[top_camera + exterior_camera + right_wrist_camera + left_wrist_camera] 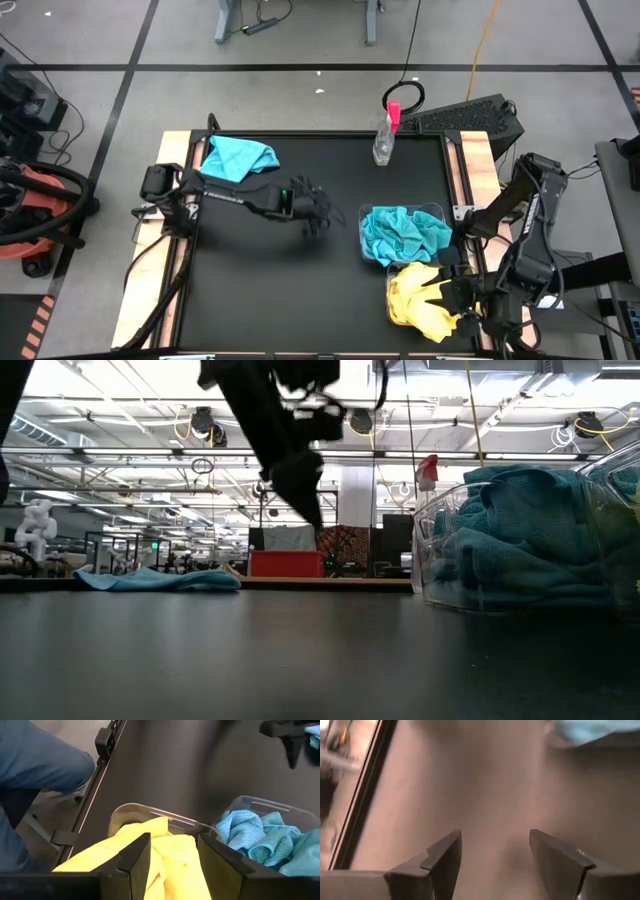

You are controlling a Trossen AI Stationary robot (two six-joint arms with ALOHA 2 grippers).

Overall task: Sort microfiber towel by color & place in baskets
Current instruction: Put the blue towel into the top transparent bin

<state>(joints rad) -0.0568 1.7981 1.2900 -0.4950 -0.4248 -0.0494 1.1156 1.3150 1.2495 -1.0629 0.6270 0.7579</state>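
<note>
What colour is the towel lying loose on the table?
Light blue; the loose towel shows best in the high view.

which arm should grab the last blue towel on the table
Left. The left gripper hangs open and empty above the mat's middle, on the same side as the loose blue towel. The right gripper sits over the yellow towels in the near basket, farther away.

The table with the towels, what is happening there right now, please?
Two arms are sorting towels by color into two clear baskets. One basket holds teal towels; the other basket, nearer the right arm, holds yellow towels. One blue towel still lies loose at the far left corner. The left gripper hangs open and empty over mid-table. The right gripper is open over the yellow towels, holding nothing.
</note>
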